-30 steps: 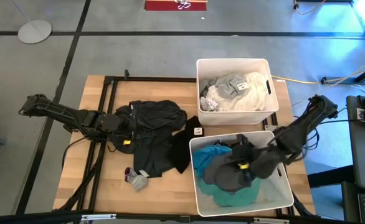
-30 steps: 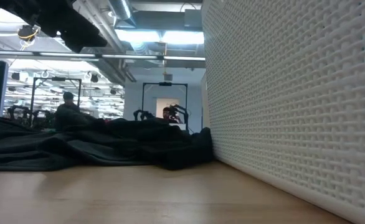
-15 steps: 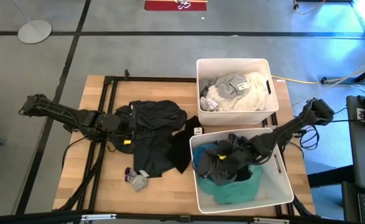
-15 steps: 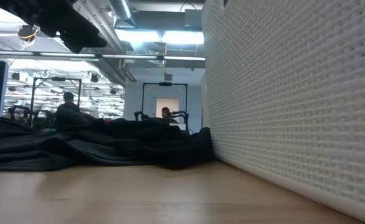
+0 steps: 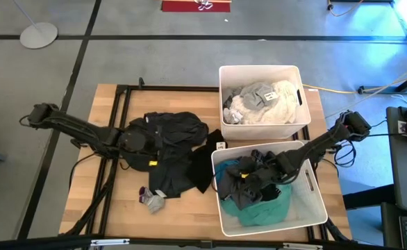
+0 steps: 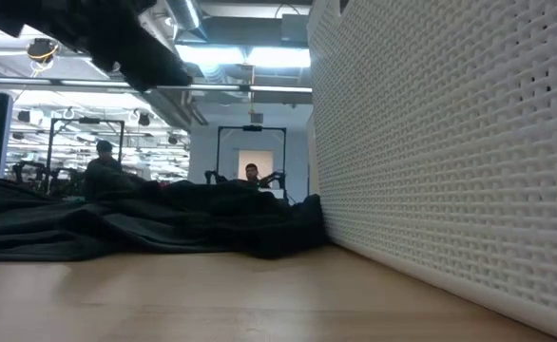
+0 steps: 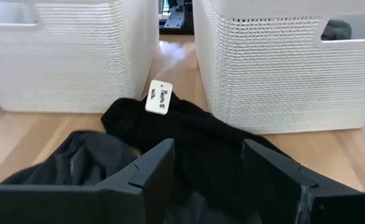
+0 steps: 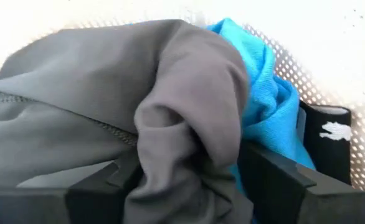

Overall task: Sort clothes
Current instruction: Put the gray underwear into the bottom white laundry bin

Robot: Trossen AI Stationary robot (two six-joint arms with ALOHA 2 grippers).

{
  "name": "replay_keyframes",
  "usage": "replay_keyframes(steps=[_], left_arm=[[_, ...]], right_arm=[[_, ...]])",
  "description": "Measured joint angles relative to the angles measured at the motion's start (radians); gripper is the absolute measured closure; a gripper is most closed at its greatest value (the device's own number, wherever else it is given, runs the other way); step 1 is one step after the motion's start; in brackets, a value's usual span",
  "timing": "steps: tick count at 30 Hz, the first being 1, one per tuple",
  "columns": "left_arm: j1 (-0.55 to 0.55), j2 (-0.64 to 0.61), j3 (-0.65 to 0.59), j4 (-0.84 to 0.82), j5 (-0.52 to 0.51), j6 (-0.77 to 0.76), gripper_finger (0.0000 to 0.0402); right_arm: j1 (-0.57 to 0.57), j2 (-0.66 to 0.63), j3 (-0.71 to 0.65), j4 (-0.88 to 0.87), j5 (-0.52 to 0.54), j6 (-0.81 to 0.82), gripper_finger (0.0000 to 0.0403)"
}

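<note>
The clothes lie in three places. A dark pile [image 5: 176, 132] and a black garment [image 7: 195, 134] with a white tag [image 7: 159, 98] lie on the table. A small grey sock [image 5: 151, 200] lies nearer the front. My left gripper [image 7: 207, 177] stands open well above the middle of the dark pile, left of the black garment. My right gripper [image 8: 185, 186] is open inside the near bin [image 5: 316, 201]. A fold of a dark grey garment [image 8: 170, 124] stands between its fingers, on teal cloth [image 8: 263, 93]. My right gripper comes slanting down from the table's right, with its fingers [image 8: 270, 177] on either side of the grey garment's fold [image 8: 189, 143]. The garment lies heaped on the teal cloth [image 5: 266, 212] in the bin. Whether the fingers touch it I cannot tell.
The far bin [image 5: 222, 90] holds white, cream and light grey clothes. A narrow strip of table [image 7: 170, 59] runs between the two bins. In the low view the near bin's wall [image 6: 450, 142] fills the right side. A black piece with a white logo [image 8: 329, 137] lies in the near bin.
My right gripper has gone down into the near bin and toward its left side, rolling a little. The grey garment sank with it and is now heaped on the teal cloth. My left gripper has moved toward the table's right over the dark pile, slightly lower.
</note>
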Motion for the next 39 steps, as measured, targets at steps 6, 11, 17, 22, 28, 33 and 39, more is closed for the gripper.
replay_keyframes(steps=[6,11,17,22,28,33,39], left_arm=[[0.001,0.245,0.0,0.266,0.0,0.048,0.0224],[0.037,0.462,0.0,0.493,-0.002,0.04,0.0224],[0.103,0.67,0.06,0.555,-0.002,-0.014,0.0224],[0.13,0.821,0.149,0.554,0.044,-0.004,0.0224],[0.133,0.937,0.241,0.554,0.087,0.052,0.0224],[0.143,1.008,0.292,0.557,0.155,0.074,0.0224],[0.151,1.09,0.327,0.601,0.151,0.057,0.0231]], right_arm=[[0.0,0.0,0.0,0.004,0.009,-0.008,0.0181],[0.0,0.0,0.0,0.005,0.039,-0.011,0.0182],[0.0,0.0,0.0,0.005,0.069,-0.021,0.0182],[0.0,0.0,0.0,0.005,0.099,-0.027,0.0182],[0.0,0.0,0.0,0.006,0.119,-0.027,0.0182],[0.0,0.0,0.0,0.006,0.122,-0.027,0.0182],[0.0,0.0,0.0,0.008,0.144,-0.027,0.0182]])
